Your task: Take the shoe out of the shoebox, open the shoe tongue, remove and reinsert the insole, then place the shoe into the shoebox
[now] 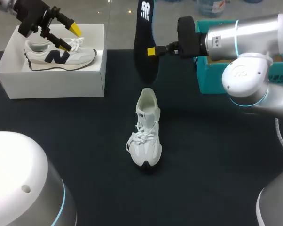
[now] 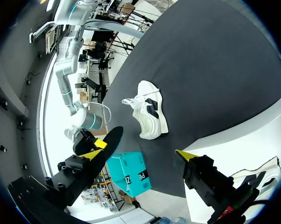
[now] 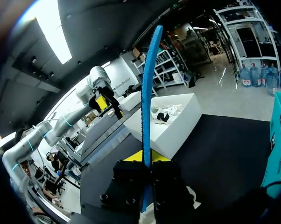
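A white shoe (image 1: 147, 132) lies on the black table (image 1: 216, 155) near its middle, toe toward me, with its opening facing up. Above and behind it my right gripper (image 1: 151, 51) is shut on the black insole (image 1: 144, 28), holding it upright in the air. In the right wrist view the insole (image 3: 147, 93) stands edge-on, blue, out of my right gripper (image 3: 145, 161). My left gripper (image 1: 68, 36) hangs open over the white shoebox (image 1: 52, 84), where a second shoe (image 1: 59, 54) lies. The left wrist view shows that gripper (image 2: 139, 155) empty, with the shoe (image 2: 150, 114) on the table beyond it.
A teal box (image 1: 212, 75) stands at the back right, beneath my right arm. The white shoebox occupies the back left corner. Dark tabletop surrounds the shoe on all sides.
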`<state>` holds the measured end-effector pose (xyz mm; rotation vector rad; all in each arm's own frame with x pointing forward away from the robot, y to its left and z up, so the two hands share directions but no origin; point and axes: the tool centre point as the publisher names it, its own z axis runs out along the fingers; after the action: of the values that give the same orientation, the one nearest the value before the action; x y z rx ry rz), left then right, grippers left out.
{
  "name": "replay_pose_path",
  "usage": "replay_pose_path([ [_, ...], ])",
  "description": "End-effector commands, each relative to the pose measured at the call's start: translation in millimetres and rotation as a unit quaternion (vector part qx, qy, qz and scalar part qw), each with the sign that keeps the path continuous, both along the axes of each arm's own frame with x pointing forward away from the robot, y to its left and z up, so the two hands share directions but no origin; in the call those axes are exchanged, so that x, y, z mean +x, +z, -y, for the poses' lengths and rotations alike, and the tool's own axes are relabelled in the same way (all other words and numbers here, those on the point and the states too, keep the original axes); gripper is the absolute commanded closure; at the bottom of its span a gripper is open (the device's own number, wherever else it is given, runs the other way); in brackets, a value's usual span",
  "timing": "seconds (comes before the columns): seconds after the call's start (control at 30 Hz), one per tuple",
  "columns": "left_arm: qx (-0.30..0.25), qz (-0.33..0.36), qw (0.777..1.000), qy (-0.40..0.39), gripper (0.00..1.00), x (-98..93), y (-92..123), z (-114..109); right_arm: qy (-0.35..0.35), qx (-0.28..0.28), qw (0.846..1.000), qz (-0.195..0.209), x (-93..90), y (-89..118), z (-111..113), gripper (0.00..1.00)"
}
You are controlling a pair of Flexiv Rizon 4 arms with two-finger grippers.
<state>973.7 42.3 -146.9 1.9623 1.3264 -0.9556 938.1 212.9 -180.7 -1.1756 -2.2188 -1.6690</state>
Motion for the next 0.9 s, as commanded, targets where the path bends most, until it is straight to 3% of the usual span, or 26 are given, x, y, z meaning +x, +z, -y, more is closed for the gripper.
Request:
replay_pose_path([
  [0.03,0.001,0.000,1.000,-0.001,0.00,0.5,0.3,-0.7,-0.002,0.021,1.000,0.004,3.4,-21.7,-7.5,1.00],
  [0.4,0.001,0.000,1.000,-0.001,0.00,0.5,0.3,-0.7,0.006,0.039,0.999,-0.008,-9.6,-54.7,-23.8,1.00],
  [0.9,0.001,0.000,1.000,-0.001,0.00,0.5,0.3,-0.7,0.004,0.040,0.999,-0.010,-11.0,-55.6,-24.5,1.00],
])
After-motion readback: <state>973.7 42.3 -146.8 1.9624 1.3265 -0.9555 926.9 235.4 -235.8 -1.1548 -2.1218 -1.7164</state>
